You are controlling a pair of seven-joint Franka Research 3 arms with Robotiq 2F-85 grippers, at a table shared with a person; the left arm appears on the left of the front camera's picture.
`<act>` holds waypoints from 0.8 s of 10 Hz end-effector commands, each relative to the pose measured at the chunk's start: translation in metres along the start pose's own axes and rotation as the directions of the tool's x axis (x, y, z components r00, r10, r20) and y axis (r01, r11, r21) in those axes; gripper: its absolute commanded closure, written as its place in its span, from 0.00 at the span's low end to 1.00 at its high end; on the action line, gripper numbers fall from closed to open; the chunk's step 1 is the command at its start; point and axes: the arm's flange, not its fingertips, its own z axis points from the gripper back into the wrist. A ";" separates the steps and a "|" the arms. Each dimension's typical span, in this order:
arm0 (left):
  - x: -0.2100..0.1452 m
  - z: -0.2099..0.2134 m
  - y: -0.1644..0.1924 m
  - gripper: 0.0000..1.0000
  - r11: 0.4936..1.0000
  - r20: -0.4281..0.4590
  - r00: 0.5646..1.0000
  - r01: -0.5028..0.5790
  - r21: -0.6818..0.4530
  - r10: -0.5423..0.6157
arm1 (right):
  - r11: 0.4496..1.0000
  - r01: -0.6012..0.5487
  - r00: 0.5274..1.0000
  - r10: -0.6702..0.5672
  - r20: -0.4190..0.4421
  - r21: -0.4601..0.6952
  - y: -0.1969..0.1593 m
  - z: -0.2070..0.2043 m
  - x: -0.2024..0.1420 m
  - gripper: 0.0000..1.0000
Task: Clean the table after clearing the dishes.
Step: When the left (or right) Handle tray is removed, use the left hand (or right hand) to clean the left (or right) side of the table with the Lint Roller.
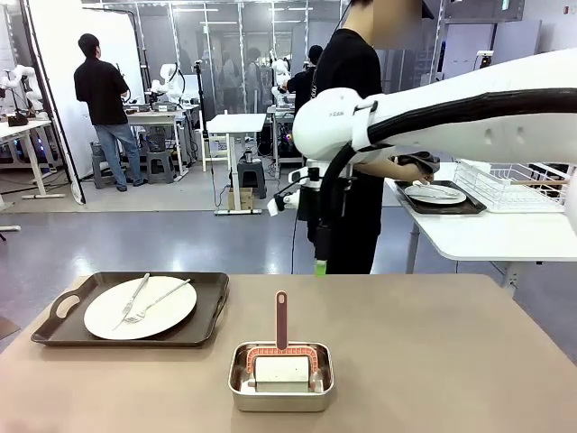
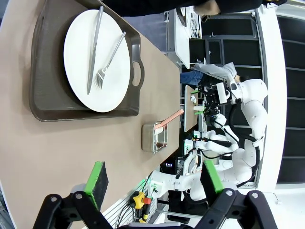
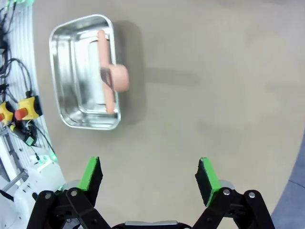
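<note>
On the beige table (image 1: 433, 361), at its left, a dark brown tray (image 1: 203, 311) carries a white plate (image 1: 167, 311) with a fork (image 1: 158, 302) and a knife (image 1: 135, 296). The left wrist view looks over the same plate (image 2: 112, 76) and tray (image 2: 50, 90), turned sideways. My left gripper (image 2: 155, 179) is open over the table (image 2: 57, 157), well short of the tray. My right gripper (image 1: 317, 262) hangs pointing down above the far middle of the table. In its own view the right gripper (image 3: 150, 176) is open and holds nothing. A second plate (image 1: 435, 193) lies on a tray (image 1: 469, 207) on the white side table, at the person's hands (image 1: 410, 170).
A small steel pan (image 1: 281, 383) stands at the table's front middle, holding a white-headed tool with an upright pink handle (image 1: 281, 320); the right wrist view has the pan (image 3: 66, 86) ahead and left. A white wire rack (image 1: 509, 185) sits on the side table. The person stands beyond the table's far edge.
</note>
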 end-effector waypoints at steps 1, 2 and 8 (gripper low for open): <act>-0.001 0.001 0.000 0.00 1.000 0.016 1.000 0.001 -0.010 -0.001 | 0.999 0.015 1.000 -0.015 -0.007 0.030 -0.005 -0.010 0.021 0.00; -0.001 0.001 0.000 0.00 1.000 0.016 1.000 0.001 -0.010 -0.001 | 0.999 0.002 1.000 -0.002 0.000 0.040 0.000 -0.019 0.029 0.00; -0.001 0.001 0.000 0.00 1.000 0.016 1.000 0.001 -0.010 -0.001 | 0.999 -0.014 1.000 0.014 -0.014 0.034 0.017 -0.048 0.049 0.00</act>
